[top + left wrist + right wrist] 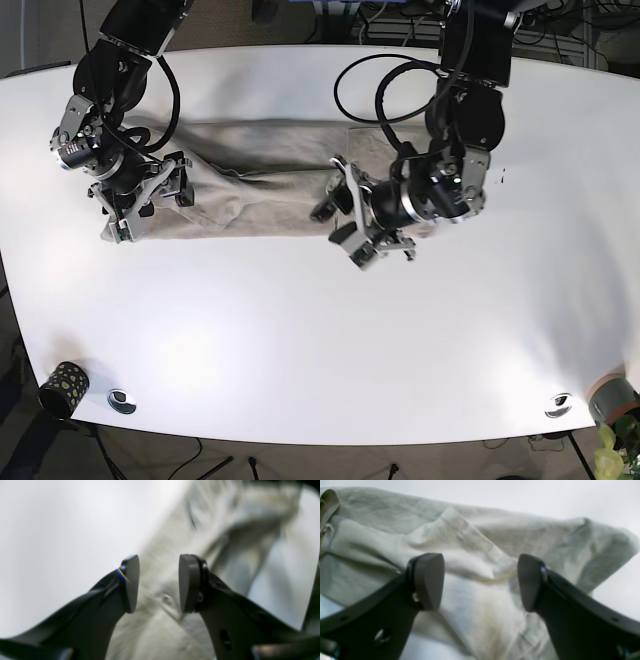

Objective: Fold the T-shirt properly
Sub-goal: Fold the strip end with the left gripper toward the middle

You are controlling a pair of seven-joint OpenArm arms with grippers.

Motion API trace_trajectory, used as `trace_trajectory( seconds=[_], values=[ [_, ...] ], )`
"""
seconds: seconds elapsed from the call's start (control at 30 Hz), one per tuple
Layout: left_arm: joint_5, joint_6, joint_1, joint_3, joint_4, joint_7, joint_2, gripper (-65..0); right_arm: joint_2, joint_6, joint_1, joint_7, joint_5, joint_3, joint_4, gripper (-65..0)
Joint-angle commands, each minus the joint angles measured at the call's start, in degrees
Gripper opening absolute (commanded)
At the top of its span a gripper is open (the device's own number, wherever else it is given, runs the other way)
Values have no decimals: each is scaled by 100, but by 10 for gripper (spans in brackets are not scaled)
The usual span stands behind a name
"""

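The T-shirt (260,175) is pale beige and lies bunched in a long strip across the far half of the white table (320,340). My left gripper (340,222) hovers open over the strip's middle front edge. In the left wrist view its gripper (158,583) has blurred cloth (200,517) and a seam below the gap, with nothing pinched. My right gripper (143,205) stands open at the shirt's left end. In the right wrist view the gripper (480,582) straddles a raised fold of the shirt (460,530) without closing on it.
A black patterned cup (62,385) stands at the front left corner. Metal discs (122,400) (557,405) sit near the front edge. A pot with a plant (612,405) is at the front right corner. Cables (400,20) hang behind the table.
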Motion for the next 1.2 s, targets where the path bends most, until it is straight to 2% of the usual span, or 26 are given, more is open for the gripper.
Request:
trace_trajectory(
  seconds=[0.0,0.07,0.17,0.27,0.33,0.4,0.47,0.63,0.87,1.17],
  values=[
    [-45,-21,119,-355,464,238,-118,-413,78,12,104,120,119,34,293,-203],
    [-45,-21,260,-724,658,405,-179,-413,78,12,104,120,119,34,381,-192],
    [-45,-21,585,-1172,745,458,-294,-413,87,12,113,111,128,77,443,-132],
    [-45,-21,831,-1612,675,458,-329,-418,78,12,227,58,383,543,416,-70],
    [-45,-21,945,-1823,552,458,-346,-467,96,12,324,-135,585,790,197,-51],
    [-36,-21,1007,-2016,341,458,-346,-531,175,12,508,-311,787,1045,-129,-51],
    [-36,-21,1007,-2174,112,458,-346,-568,421,12,658,-399,954,1291,-472,-51],
    [-45,-21,1007,-2508,-239,458,-338,-581,922,12,825,-425,1605,1713,-1597,-51],
    [-45,-21,752,-2570,-819,449,-329,-581,1564,12,913,-381,2045,1809,-2916,-51],
    [-27,-21,602,-2579,-1039,449,-346,-581,1643,12,710,-153,2045,1809,-3425,-51]
  ],
)
